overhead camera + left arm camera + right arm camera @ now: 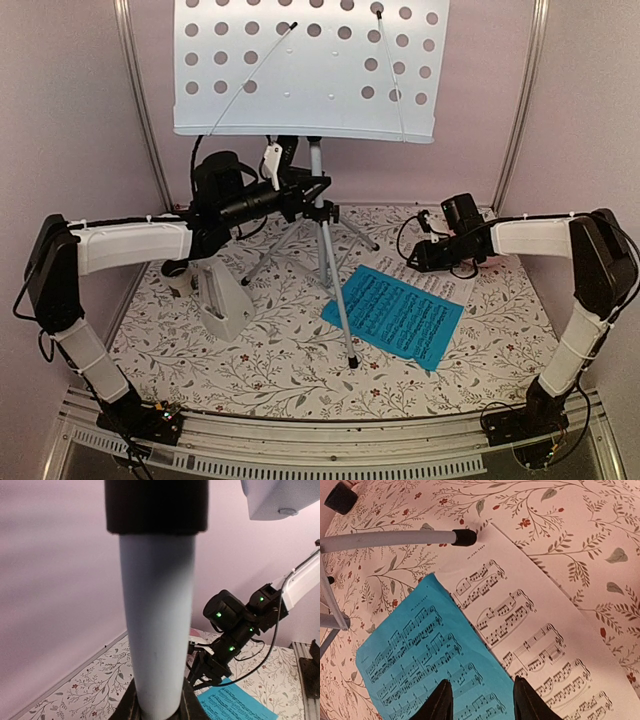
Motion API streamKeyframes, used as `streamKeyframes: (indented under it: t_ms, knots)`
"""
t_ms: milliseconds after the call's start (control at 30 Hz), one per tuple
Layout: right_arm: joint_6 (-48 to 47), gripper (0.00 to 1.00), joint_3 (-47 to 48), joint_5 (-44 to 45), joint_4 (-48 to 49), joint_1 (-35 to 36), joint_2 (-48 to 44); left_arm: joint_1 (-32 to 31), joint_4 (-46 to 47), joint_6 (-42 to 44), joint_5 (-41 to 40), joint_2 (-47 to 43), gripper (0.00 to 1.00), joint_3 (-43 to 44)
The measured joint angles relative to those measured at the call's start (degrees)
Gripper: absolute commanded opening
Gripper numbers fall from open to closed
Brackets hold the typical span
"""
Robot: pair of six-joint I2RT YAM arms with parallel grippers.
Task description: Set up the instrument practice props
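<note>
Pale grey-blue sheet metal, punched with rows of round holes: in the overhead view the music stand (310,75) is upright at the back of the table on a silver tripod (325,245) with splayed tubular legs. My left gripper (310,190) reaches the centre pole (317,160) just above the leg hub. The white metronome (222,300), a smooth pyramid, stands on the floral tablecloth (290,375) to the left of the tripod, apart from it. The blue sheet (395,315) lies flat to the right of the front leg, overlapping the white sheet (452,283) beneath it. My right gripper (418,255) hangs low over the far end of both papers.

Left wrist view: the pole is a smooth matt cylinder capped by a black collar. My dark fingers (129,705) press on it from either side, pinching it. My right arm (230,625), black with green lights, shows beyond.

Right wrist view: both sheets are thin, flat and printed with staves, the blue one lapping the white one's left edge. A tripod leg (385,540) ends in a black rubber foot (465,537) touching the white sheet's corner. My right fingers (441,702) stand spread, holding nothing, over the blue sheet near the seam between the two papers.
</note>
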Motion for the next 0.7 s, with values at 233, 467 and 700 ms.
streamKeyframes:
  t_ms: [233, 467, 700]
  knots:
    - [0.4, 0.44, 4.2, -1.5, 4.2, 1.4, 10.8, 0.0, -0.7, 0.1, -0.2, 0.0, 0.0, 0.3]
    - [0.1, 0.44, 2.8, 0.1, 5.5, 1.2, 13.0, 0.1, -1.2, 0.3, -0.3, 0.0, 0.0, 0.7]
    - [0.0, 0.43, -8.4, -0.1, 6.6, -2.3, 4.4, 0.1, -2.6, 1.1, -0.3, 0.0, 0.0, 1.9]
